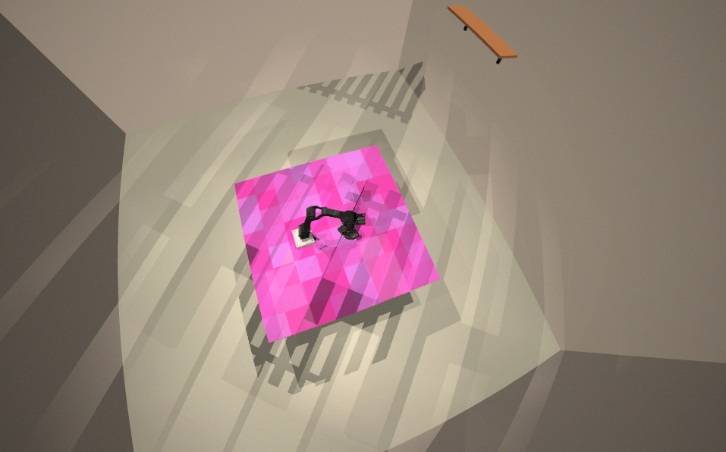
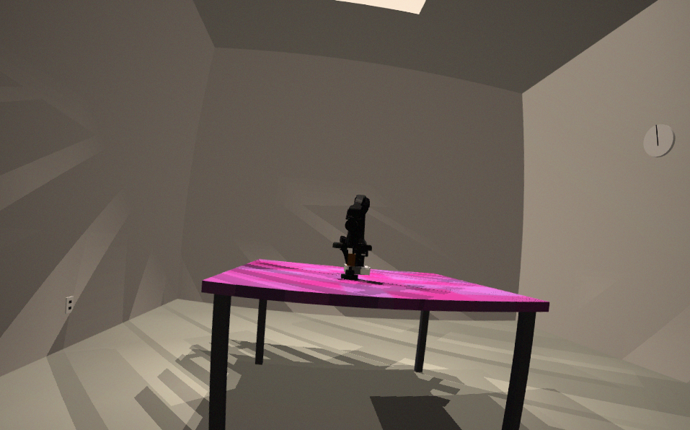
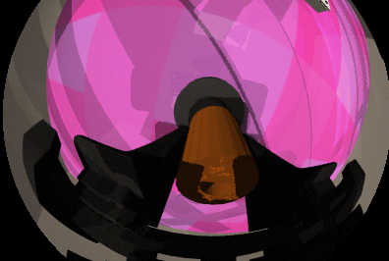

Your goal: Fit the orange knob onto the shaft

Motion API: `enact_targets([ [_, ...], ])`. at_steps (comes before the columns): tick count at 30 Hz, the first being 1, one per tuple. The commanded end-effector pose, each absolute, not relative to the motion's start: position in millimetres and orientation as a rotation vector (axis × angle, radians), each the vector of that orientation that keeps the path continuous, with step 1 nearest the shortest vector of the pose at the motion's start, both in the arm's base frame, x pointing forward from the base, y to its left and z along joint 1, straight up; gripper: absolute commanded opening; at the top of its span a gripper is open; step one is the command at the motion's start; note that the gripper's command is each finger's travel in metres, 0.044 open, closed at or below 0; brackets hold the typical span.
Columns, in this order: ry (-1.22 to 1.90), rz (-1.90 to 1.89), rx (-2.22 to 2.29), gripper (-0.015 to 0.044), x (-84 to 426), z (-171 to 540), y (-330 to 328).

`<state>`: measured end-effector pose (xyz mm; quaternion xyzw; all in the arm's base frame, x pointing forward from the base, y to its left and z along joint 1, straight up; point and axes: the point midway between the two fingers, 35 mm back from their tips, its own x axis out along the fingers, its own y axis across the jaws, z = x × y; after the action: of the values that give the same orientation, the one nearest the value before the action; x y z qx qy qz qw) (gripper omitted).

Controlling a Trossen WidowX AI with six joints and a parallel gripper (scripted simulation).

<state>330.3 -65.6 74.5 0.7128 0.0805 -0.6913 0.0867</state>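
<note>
The orange knob (image 2: 351, 259) (image 3: 216, 128) is upright between the black fingers of my gripper (image 2: 351, 260) (image 3: 213, 134), which is shut on it. In the top view the gripper (image 1: 348, 231) hides nearly all of the knob. The round dark pedestal (image 2: 349, 277) (image 3: 188, 98) stands on the table directly below the knob. In the exterior view a dark part shows between the knob's lower end and the wide pedestal base. The shaft and the knob's hole are hidden in the wrist view, and I cannot tell how the flat sides lie or whether the shaft is in the hole.
The pink patchwork table (image 1: 292, 314) (image 2: 475, 299) carries the arm's white base plate (image 1: 300, 242) (image 2: 364, 270), behind the pedestal in the exterior view. Striped shadows cross the table and floor. An orange shelf (image 1: 483, 32) and a clock (image 2: 657, 139) are on the walls, far from the arm.
</note>
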Motion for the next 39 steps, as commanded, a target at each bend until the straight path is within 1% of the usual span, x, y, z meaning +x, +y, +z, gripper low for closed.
enact_targets([
  [1,0.231,-2.056,2.132,0.0000,333.0,74.7,-66.1],
  [39,0.231,-2.055,2.132,0.0000,336.1,71.1,-66.9],
])
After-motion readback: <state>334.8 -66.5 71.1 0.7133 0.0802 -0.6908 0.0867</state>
